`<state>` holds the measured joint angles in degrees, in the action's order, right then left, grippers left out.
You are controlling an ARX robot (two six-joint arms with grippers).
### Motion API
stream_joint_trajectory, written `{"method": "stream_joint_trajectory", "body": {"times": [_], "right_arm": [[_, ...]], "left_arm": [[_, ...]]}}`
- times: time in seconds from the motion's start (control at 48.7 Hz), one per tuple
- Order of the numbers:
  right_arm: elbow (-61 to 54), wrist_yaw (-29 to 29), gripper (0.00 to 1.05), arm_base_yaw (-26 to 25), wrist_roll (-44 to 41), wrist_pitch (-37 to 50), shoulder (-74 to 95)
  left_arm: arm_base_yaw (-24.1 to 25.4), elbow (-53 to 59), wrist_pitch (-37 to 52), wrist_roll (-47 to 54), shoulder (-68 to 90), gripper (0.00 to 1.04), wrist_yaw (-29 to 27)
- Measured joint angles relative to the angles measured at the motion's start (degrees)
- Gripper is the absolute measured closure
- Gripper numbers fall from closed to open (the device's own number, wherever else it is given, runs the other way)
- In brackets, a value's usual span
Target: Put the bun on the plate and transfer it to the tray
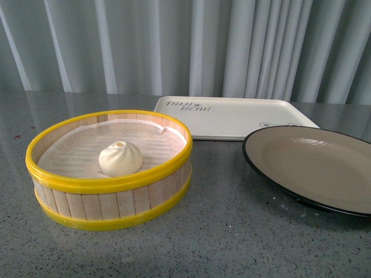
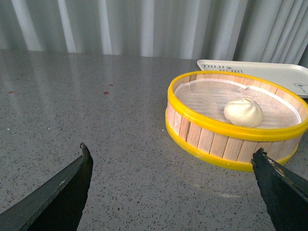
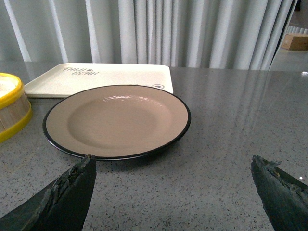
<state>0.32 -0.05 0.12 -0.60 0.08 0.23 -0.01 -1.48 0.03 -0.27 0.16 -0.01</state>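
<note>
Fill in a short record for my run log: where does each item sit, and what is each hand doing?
bun: inside the basket, untouched
basket: on the table, left of the plate
plate: empty, on the table in front of the tray
tray: empty, behind basket and plate
left hand: open, holding nothing, facing the basket
right hand: open, holding nothing, facing the plate

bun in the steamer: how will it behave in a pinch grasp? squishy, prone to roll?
Probably soft: the bun looks puffy, so a hard pinch would likely dent it. It sits dome-up on the liner of the steamer basket, so rolling seems unlikely. Its smooth rounded sides might slip.
</note>
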Motion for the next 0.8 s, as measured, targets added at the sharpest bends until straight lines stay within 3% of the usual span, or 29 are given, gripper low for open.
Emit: {"method": "stream_joint_trajectory", "body": {"times": [0.637, 0.801], "right_arm": [[0.0, 0.0, 0.09, 0.0, 0.0, 0.0, 0.0], [0.0, 0.0, 0.09, 0.0, 0.0, 0.0, 0.0]], "left_arm": [[0.0, 0.0, 0.0, 0.0, 0.0, 0.07, 0.0], [-0.1, -1.3, -5.1, -9.1, 4.3, 0.07, 4.3]]}}
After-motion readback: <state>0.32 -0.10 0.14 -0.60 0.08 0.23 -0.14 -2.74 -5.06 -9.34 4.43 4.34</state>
